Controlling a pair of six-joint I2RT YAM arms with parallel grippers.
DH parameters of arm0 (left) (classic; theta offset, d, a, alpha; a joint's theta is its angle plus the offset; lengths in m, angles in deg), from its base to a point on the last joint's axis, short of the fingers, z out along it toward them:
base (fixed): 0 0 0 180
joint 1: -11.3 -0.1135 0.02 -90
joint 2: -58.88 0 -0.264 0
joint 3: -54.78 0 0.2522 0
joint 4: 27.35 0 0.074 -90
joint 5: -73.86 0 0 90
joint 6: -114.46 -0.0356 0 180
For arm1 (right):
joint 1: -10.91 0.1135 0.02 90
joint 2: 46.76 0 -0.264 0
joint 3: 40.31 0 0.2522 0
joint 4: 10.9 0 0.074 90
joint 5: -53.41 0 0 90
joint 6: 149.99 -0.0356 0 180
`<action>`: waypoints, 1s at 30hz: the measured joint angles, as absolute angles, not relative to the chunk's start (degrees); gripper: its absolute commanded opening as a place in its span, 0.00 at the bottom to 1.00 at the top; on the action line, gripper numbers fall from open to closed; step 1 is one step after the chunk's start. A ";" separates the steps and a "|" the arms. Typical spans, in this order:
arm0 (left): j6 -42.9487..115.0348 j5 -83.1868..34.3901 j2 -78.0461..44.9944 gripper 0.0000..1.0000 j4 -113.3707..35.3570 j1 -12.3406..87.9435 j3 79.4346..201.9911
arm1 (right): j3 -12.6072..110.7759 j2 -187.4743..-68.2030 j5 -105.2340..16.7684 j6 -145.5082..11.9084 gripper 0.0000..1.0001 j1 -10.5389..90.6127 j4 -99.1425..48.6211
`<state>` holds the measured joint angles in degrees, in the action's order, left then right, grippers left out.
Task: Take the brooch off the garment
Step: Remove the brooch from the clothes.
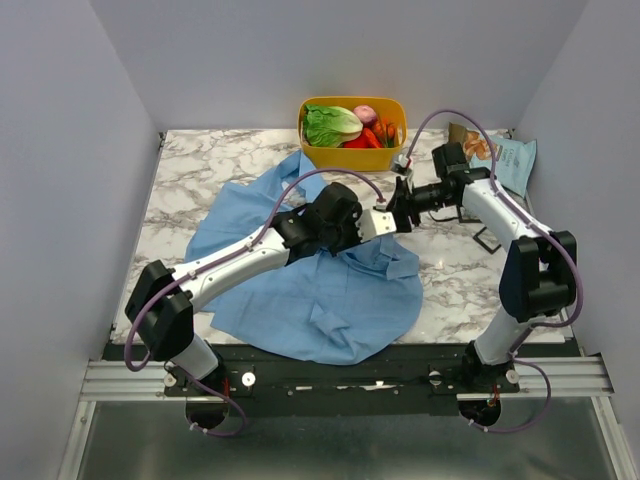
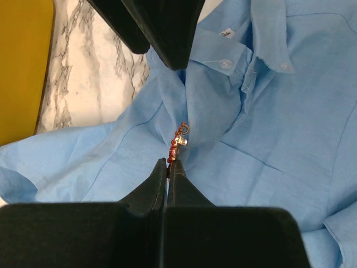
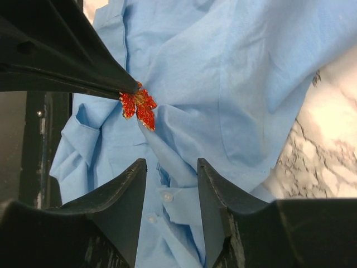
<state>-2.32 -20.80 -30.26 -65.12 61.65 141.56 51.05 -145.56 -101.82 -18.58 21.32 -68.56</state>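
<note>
Marble tabletop (image 1: 200, 170) under garment (image 1: 330, 310); grey walls (image 1: 60, 150).

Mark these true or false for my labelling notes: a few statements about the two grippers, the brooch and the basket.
1. The left gripper is shut, its tips at the brooch. True.
2. The right gripper is clamped on a button. False: its jaws stand apart with nothing held.
3. A yellow basket of vegetables stands at the far side of the garment. True.
4. The brooch lies in the yellow basket. False: it sits on the garment.
</note>
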 measured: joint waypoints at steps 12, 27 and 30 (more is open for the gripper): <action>-0.92 -24.56 -30.74 0.00 -71.11 60.38 147.09 | 41.85 -140.38 -101.82 -15.50 0.42 25.24 -58.49; 1.37 -27.80 -32.06 0.00 -73.95 59.92 148.59 | 35.67 -137.04 -101.80 -23.01 0.38 28.12 -41.94; 1.76 -28.30 -32.16 0.00 -73.97 59.73 148.79 | 35.64 -137.04 -101.80 -23.54 0.38 28.38 -41.00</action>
